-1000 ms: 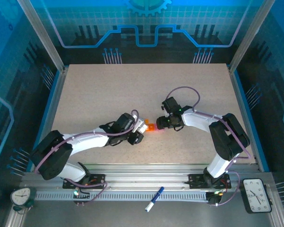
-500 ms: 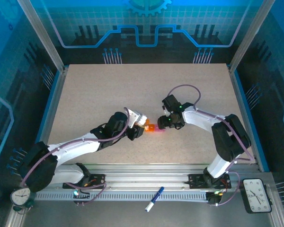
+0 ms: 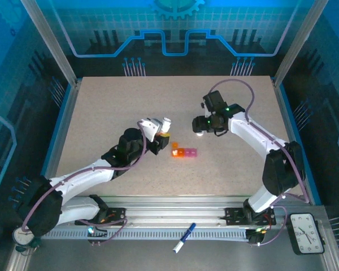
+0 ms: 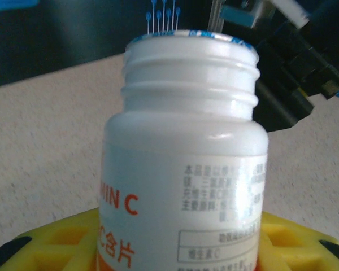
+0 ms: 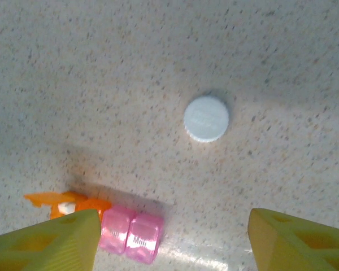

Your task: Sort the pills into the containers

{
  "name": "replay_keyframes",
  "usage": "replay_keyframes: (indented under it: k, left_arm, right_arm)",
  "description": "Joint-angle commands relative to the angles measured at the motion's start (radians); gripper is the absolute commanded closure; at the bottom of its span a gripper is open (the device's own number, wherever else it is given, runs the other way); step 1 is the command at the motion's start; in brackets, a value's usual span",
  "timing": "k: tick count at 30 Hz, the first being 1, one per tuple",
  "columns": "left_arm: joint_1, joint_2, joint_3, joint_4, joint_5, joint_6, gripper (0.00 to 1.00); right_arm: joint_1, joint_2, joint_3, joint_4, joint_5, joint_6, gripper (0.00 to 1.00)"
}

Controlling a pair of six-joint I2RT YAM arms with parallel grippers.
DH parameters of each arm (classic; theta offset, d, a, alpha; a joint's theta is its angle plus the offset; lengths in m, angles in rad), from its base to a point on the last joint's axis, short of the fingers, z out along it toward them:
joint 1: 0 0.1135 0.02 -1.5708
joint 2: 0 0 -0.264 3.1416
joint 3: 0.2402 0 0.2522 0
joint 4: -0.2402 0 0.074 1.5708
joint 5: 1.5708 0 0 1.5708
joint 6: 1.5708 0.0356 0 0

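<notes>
Left claw (image 3: 161, 134) was clamped on the white bottle (image 3: 166, 122), held up over the bench (image 3: 113, 101) just left of the strip (image 3: 183, 152). Right claw (image 3: 205, 127) hung over the white cap (image 3: 199, 133). The cap lay on the bench beyond the strip, apart from it.

Left wrist: bottle neck was bare with the threads exposed, upright between the yellow fingers (image 4: 51, 248). Grip looked square on the body.

Right wrist: jaws stood wide with nothing between them. Cap sat flat on the bench ahead. Strip lay close to one finger, with the orange end partly behind it and what looked like one orange lid flipped up.

Step, my read: bottle was opened, cap parked, pouring already done. Next move called for picking up the cap with the right claw and putting it back on the bottle.

Count: one bottle, one cap, one strip. Two pink cells, orange cells unclear. Could not tell the number of pills, at least some now in the open orange cell.
</notes>
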Motion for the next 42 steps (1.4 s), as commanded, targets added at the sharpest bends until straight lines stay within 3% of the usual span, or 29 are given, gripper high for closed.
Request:
replay_keyframes:
  k: [1, 9, 16, 28, 42]
  left_arm:
    - [0.027, 0.036, 0.055, 0.151, 0.044, 0.076, 1.00]
    - [0.093, 0.178, 0.168, 0.281, 0.133, 0.093, 1.00]
    - [0.105, 0.255, 0.222, 0.321, 0.115, 0.138, 1.00]
    - [0.136, 0.253, 0.187, 0.396, 0.142, 0.024, 1.00]
    - [0.147, 0.253, 0.144, 0.452, 0.168, 0.012, 1.00]
  right_arm:
    - [-0.017, 0.100, 0.082, -0.091, 0.027, -0.051, 0.28]
    - [-0.024, 0.328, 0.260, -0.174, 0.051, -0.100, 0.27]
    - [-0.039, 0.445, 0.337, -0.193, 0.053, -0.104, 0.28]
    - [-0.043, 0.544, 0.382, -0.188, 0.020, -0.098, 0.31]
    - [-0.044, 0.552, 0.333, -0.154, 0.006, -0.091, 0.37]
